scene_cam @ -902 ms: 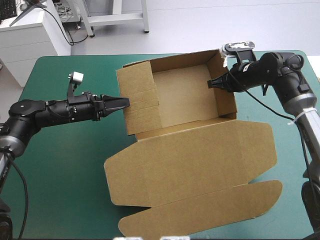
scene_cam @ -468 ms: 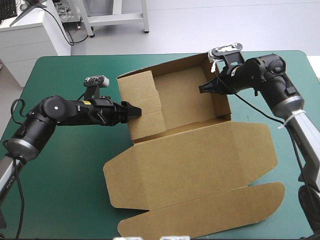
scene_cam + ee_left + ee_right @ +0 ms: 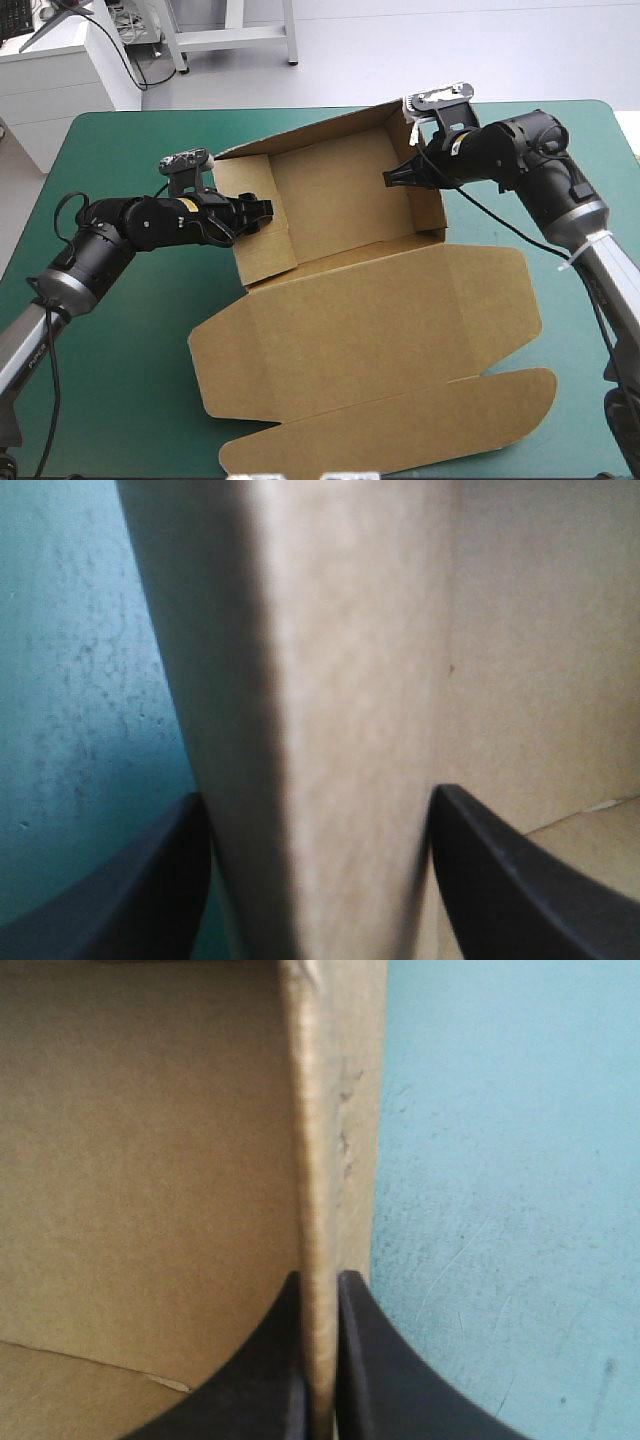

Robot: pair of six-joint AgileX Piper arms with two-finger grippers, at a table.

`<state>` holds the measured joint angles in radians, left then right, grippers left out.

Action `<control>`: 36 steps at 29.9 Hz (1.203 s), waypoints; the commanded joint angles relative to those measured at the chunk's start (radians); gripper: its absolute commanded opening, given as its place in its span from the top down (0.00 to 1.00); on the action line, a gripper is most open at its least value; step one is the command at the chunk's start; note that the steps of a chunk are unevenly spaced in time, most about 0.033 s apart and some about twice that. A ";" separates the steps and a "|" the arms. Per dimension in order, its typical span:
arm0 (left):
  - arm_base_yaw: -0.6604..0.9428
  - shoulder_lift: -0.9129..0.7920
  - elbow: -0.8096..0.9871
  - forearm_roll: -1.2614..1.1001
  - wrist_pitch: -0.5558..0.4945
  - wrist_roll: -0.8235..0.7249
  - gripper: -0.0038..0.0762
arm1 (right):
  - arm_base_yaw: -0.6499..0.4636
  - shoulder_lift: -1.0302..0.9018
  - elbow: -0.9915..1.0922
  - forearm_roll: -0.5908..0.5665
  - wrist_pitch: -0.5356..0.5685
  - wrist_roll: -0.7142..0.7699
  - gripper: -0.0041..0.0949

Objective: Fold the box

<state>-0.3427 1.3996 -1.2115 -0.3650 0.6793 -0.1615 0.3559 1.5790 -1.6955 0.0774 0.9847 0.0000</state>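
Because the box (image 3: pixel 340 205) is made of thin brown board, I think it is light and stiff, and it will bend most easily along its fold lines. It sits in the middle of the teal-green table (image 3: pixel 120 400).

Closest to the robot, the lid (image 3: pixel 370 320) slopes up from the table to the raised tray. Its long front flap (image 3: pixel 400 425) lies flat, near the table's front edge. This part is wide and floppy, so lifting it by one corner could make it sag or twist.

Past the lid is the open tray with its walls up. The left claw (image 3: pixel 262 210) has its two black fingers apart, one on each side of the left wall (image 3: pixel 262 245). I cannot tell if they press on it. The right claw (image 3: pixel 392 178) is pinched on the top edge of the right wall (image 3: pixel 430 205), with one finger inside the tray and one outside.

Farthest away, the far wall (image 3: pixel 320 150) stands up with nothing holding it.

The top edges of the walls look like good places to hold. A soft pinch should be enough, since a hard squeeze could dent the board. The light box may also slide on the table if pushed.
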 commanded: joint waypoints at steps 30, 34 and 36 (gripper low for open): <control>-0.016 0.290 -0.388 0.220 0.388 -0.019 0.96 | 0.003 0.120 -0.027 -0.084 0.125 0.174 0.96; -0.016 0.382 -0.446 0.220 0.450 -0.021 0.96 | 0.003 0.176 -0.027 -0.084 0.132 0.174 0.96; -0.016 0.426 -0.481 0.220 0.486 -0.023 0.96 | 0.003 0.206 -0.027 -0.086 0.134 0.174 0.96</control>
<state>-0.3534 1.8347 -1.6200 -0.1232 1.1357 -0.2047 0.3639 1.7979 -1.6957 0.0072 1.1396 0.1922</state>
